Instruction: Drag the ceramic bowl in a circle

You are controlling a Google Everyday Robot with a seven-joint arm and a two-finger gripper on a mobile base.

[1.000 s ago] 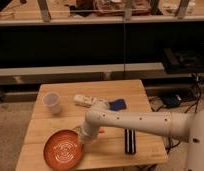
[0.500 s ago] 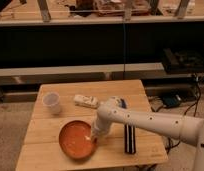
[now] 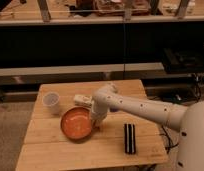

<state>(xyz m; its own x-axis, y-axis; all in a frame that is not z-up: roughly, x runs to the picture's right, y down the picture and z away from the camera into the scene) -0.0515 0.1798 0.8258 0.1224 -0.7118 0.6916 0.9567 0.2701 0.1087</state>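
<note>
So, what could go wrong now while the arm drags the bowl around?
The ceramic bowl now sits close to the white cup; continuing the circle leftward may bump or tip the cup. The gripper meets the bowl only at its right rim, so it might slip off. The pale object behind the bowl could also be pushed.

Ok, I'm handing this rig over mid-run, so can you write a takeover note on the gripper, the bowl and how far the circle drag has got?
Gripper: down at the right rim of the ceramic bowl, arm reaching in from the right.
The bowl sits left of centre on the wooden table, just below the white cup.
A black bar-shaped object lies to the bowl's right.
Done: over the last second the bowl has swung from the front-left corner to the right and up.
Left: finishing the loop; how much remains is unclear.
</note>
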